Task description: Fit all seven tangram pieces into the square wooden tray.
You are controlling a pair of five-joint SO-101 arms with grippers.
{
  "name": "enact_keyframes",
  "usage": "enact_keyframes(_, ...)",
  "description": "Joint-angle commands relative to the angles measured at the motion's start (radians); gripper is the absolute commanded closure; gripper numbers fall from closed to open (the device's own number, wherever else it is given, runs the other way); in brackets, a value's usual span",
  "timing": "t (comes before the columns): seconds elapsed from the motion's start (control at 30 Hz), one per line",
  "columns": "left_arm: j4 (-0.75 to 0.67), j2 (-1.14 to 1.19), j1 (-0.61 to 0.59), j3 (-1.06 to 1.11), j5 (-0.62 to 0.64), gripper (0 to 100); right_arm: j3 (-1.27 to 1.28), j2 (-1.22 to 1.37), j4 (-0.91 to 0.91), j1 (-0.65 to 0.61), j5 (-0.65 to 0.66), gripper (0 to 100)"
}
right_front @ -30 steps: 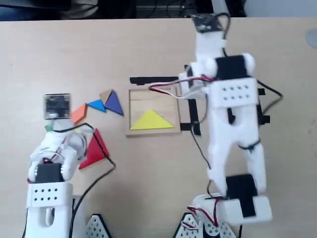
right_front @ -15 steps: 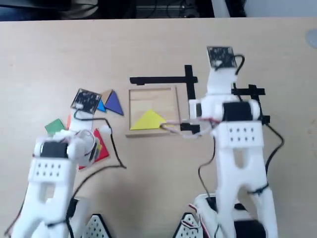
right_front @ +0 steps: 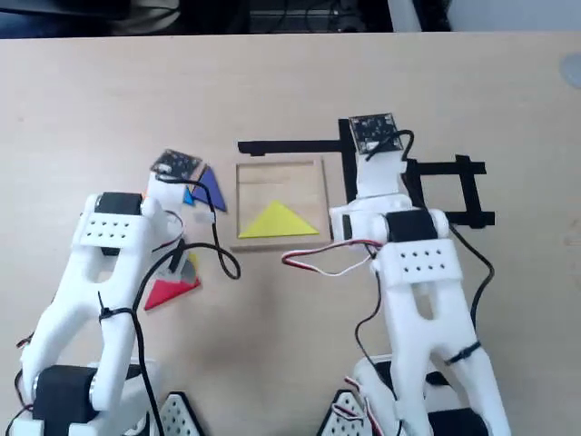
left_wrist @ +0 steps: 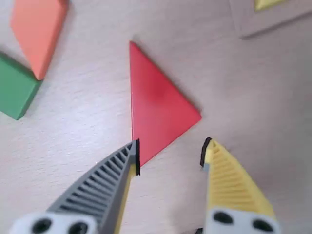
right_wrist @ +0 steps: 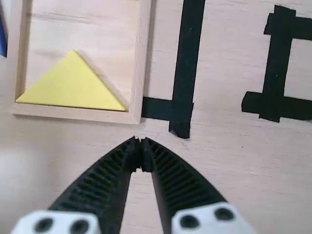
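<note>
The square wooden tray (right_front: 280, 174) holds a yellow triangle (right_front: 277, 221) along its near side. Left of it lie a dark blue triangle (right_front: 211, 189) and a light blue piece (right_front: 189, 195). A red triangle (right_front: 166, 293) lies nearer the front, partly under the left arm. My left gripper (left_wrist: 171, 153) is open, with a corner of the red triangle (left_wrist: 158, 107) between its fingers. An orange parallelogram (left_wrist: 39, 29) and a green square (left_wrist: 14, 87) lie beyond. My right gripper (right_wrist: 140, 146) is shut and empty, just off the tray (right_wrist: 144, 63) near the yellow triangle (right_wrist: 73, 85).
Strips of black tape (right_front: 349, 154) run along the far and right sides of the tray, with more tape (right_wrist: 280, 73) further right. The right arm (right_front: 413, 272) stands over the table to the right of the tray.
The left arm has stretched forward over the loose pieces, bringing its open gripper down at the red triangle. The right arm has drawn back from the far side to the tray's near right corner.
</note>
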Motion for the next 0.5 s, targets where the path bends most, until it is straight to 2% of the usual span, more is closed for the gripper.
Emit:
enact_keyframes(0.0, -0.087, 0.0, -0.005, -0.056, 0.087, 83, -0.002, 0.019, -0.032, -0.017, 0.006, 98.5)
enact_keyframes(0.1, -0.14, 0.003, 0.005, -0.027, 0.092, 90, -0.001, 0.022, -0.032, -0.017, 0.006, 98.5)
enact_keyframes(0.3, -0.14, 0.003, 0.001, 0.051, 0.02, 78, 0.001, 0.025, -0.032, -0.017, 0.006, 98.5)
enact_keyframes(0.47, -0.147, 0.003, 0.001, 0.059, 0.009, 76, 0.001, 0.025, -0.032, -0.017, 0.008, 98.5)
